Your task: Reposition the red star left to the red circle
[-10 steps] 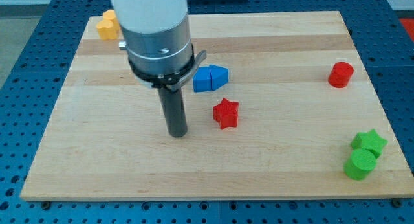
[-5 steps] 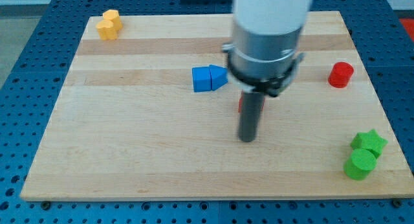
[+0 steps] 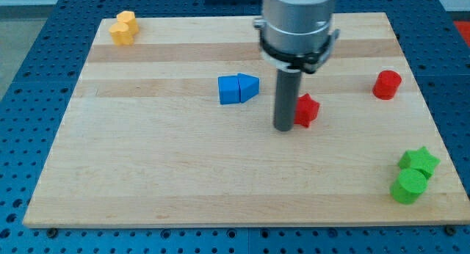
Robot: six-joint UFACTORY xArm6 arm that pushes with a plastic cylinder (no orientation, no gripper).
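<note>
Mid-push, my tip (image 3: 284,128), a bare dark rod with no pincer to open or close, seems to touch the small red star-shaped block (image 3: 306,110) on its view-left side, so next I push it rightward toward the red round block (image 3: 387,85), no containers on the wooden board (image 3: 147,173).

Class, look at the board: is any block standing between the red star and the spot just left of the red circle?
Nothing visible blocks it. The red star sits against my tip on the tip's right, and bare board lies between it and the red circle. The blue blocks lie behind, to the view's left.
</note>
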